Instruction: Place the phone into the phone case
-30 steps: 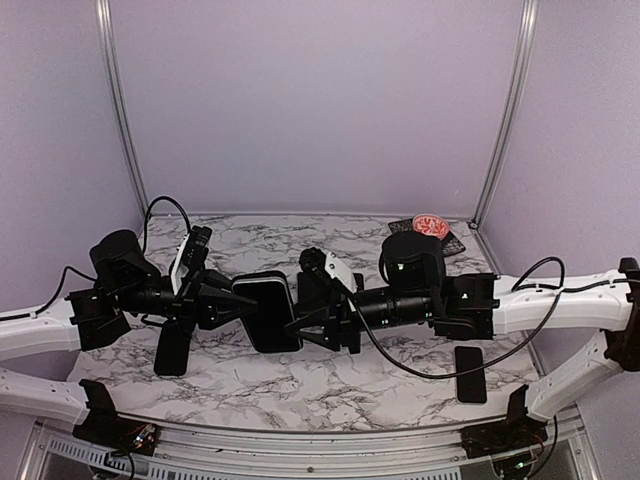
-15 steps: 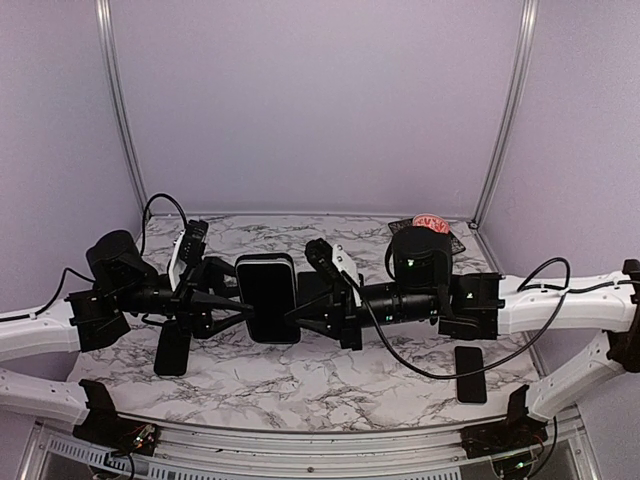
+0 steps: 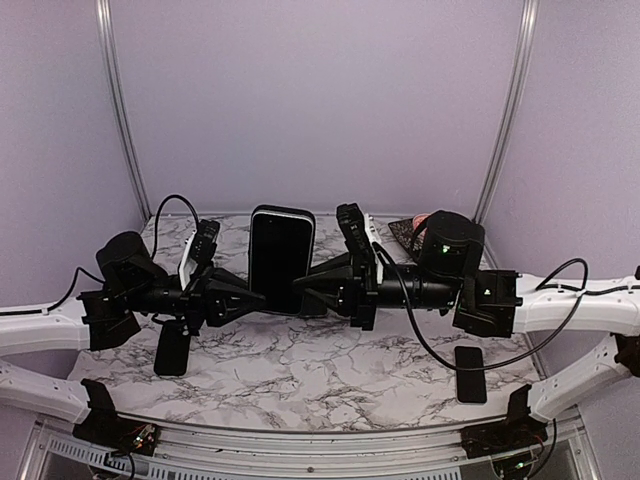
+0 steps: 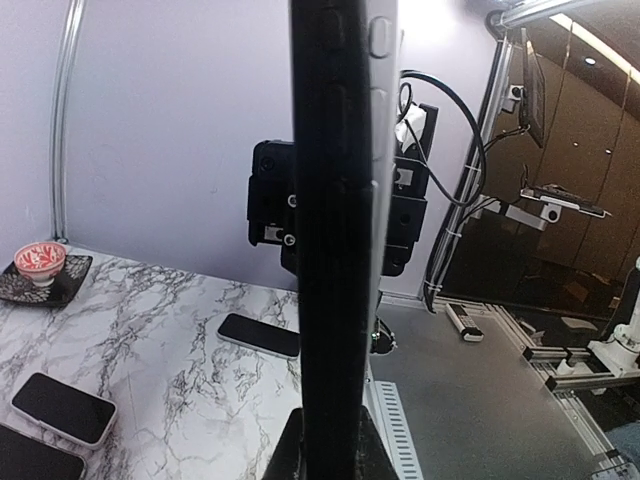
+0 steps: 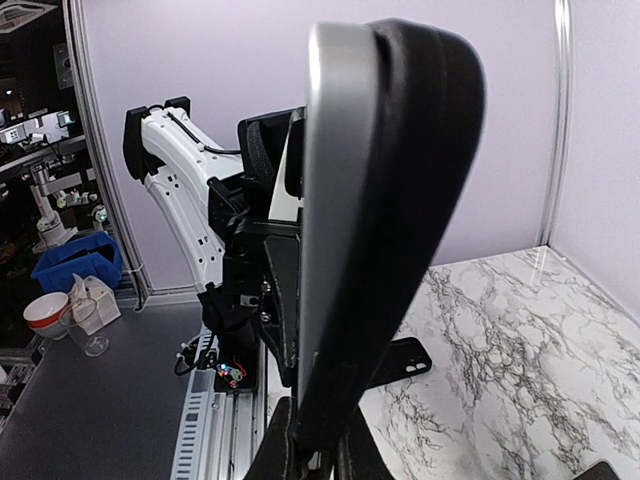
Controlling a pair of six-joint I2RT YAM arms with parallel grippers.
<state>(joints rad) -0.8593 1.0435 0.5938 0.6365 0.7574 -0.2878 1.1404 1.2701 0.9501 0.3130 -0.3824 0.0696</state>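
While both arms reach inward from the sides, the white marbled table [image 3: 330,370] sits in a booth of plain lavender walls [image 3: 320,100] with aluminium posts [image 3: 118,110] at the back corners.

At the left a dark handset [image 3: 171,350] lies flat near the left arm. The left gripper [image 3: 252,300] is clamped on the left edge of the phone [image 3: 281,258]. The phone stands upright, lifted off the marble at mid-table, with the black phone case [image 5: 430,150] pressed against its silver side. How fully it is seated cannot be told. The right gripper [image 3: 300,292] pinches the opposite edge.

Further right another handset [image 3: 470,373] lies flat. In the back right corner a red-patterned bowl [image 4: 40,262] rests on a dark saucer [image 4: 62,285]; its markings are too small to read.

Bare marble shows between the held phone and the front rail [image 3: 300,440].
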